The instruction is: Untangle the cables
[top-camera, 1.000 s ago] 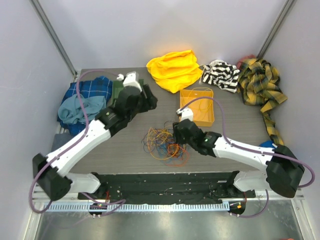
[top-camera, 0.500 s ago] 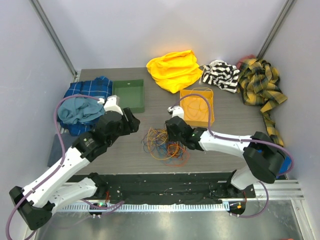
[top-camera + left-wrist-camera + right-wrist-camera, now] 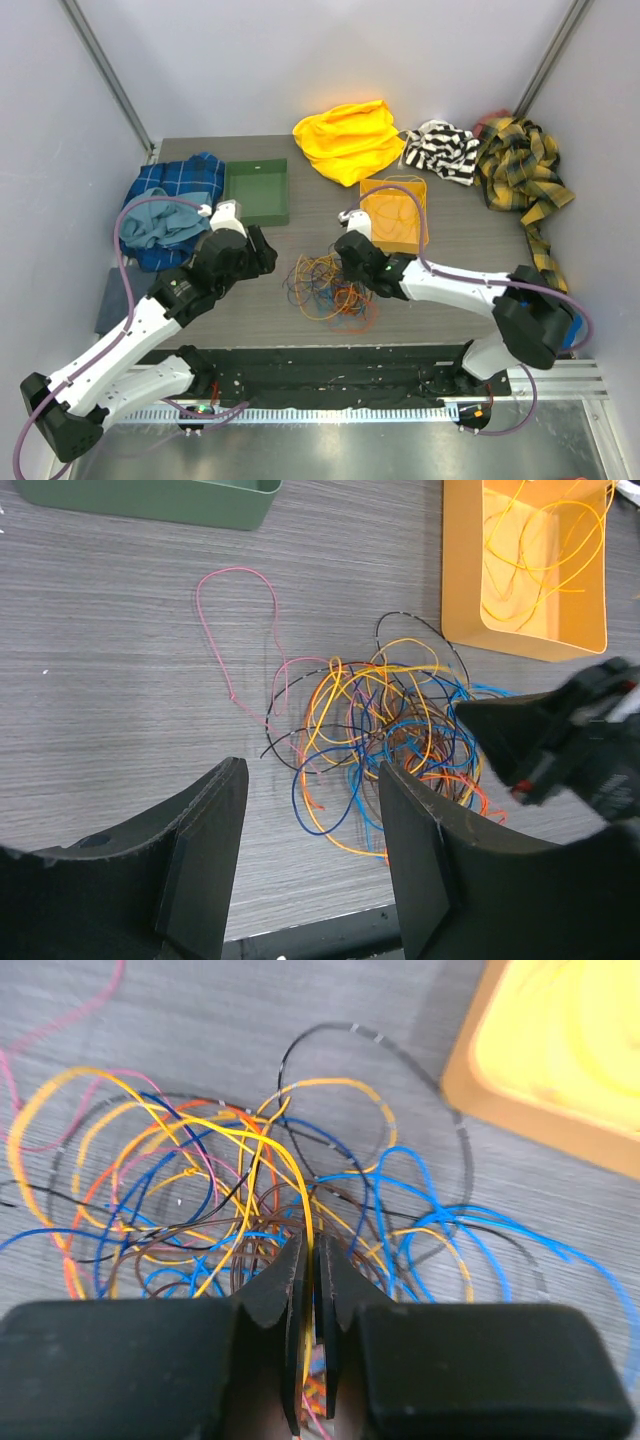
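Observation:
The cables point(image 3: 328, 285) lie as a tangle of orange, yellow, blue, brown and dark loops mid-table, also in the left wrist view point(image 3: 385, 730). My right gripper point(image 3: 347, 264) is down on the tangle's right side. In its wrist view the right gripper point(image 3: 311, 1245) is shut on a yellow cable point(image 3: 300, 1195) that runs between the jaws. A pink cable point(image 3: 240, 575) loops out to the left. My left gripper point(image 3: 262, 250) hovers left of the tangle; in its wrist view the left gripper point(image 3: 312, 780) is open and holds nothing.
An orange bin point(image 3: 424, 215) holding yellow cables point(image 3: 540, 540) stands right of the tangle. A green bin point(image 3: 229, 190) is at the back left. Blue cloths point(image 3: 165, 205), a yellow cloth point(image 3: 348, 138), a striped cloth point(image 3: 442, 150) and a plaid cloth point(image 3: 520, 170) ring the back.
My left arm has drawn back from over the green bin toward the near left. My right gripper closed on the yellow cable.

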`<state>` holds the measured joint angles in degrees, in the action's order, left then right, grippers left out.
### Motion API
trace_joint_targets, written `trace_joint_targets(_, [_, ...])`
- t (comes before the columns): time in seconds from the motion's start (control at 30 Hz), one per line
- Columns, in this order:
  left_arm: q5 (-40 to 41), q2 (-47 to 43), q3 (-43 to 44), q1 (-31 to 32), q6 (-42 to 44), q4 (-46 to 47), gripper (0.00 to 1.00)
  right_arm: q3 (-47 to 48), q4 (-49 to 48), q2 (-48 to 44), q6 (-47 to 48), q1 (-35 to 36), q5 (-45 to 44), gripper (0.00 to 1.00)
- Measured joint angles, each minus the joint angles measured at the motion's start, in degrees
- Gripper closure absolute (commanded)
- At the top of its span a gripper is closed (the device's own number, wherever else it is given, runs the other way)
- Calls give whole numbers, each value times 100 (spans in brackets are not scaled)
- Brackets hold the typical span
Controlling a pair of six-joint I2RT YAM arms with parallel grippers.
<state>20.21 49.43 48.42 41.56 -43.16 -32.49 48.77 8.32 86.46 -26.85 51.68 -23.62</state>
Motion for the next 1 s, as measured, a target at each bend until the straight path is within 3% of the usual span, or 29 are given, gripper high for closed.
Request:
trace_joint_targets(0.2, [-2, -22, 0, 0, -15, 0, 41, 984, 752, -822, 302, 0, -350, 87])
trace_joint_targets(0.4, [-15, -120, -37, 0, -76, 4, 42, 3191, 1303, -1091, 758, 0, -542, 99])
trace_joint_targets(0.57, [-76, -260, -144, 0, -166, 20, 43, 4721, 1659, -1113, 901, 0, -472, 99])
trace_joint_targets(0.6, [-94, -284, -170, 0, -170, 39, 43, 4935, 1718, -1161, 903, 0, -428, 98])
trace_joint_targets(0.63, [-114, -299, -188, 0, -177, 50, 43, 5021, 1751, -1213, 901, 0, -413, 85])
trace_joint_targets(0.73, [-170, -308, -212, 0, -190, 63, 43, 5010, 1893, -1467, 863, 0, -337, 55])
trace_joint_targets(0.83, [-229, -304, -236, 0, -197, 98, 43, 4430, 1982, -1676, 769, 0, -306, 49])
trace_joint_targets(1.0, [-323, -249, -284, 0, -238, 164, 43, 2476, 1845, -1679, 343, 2, 22, 51])
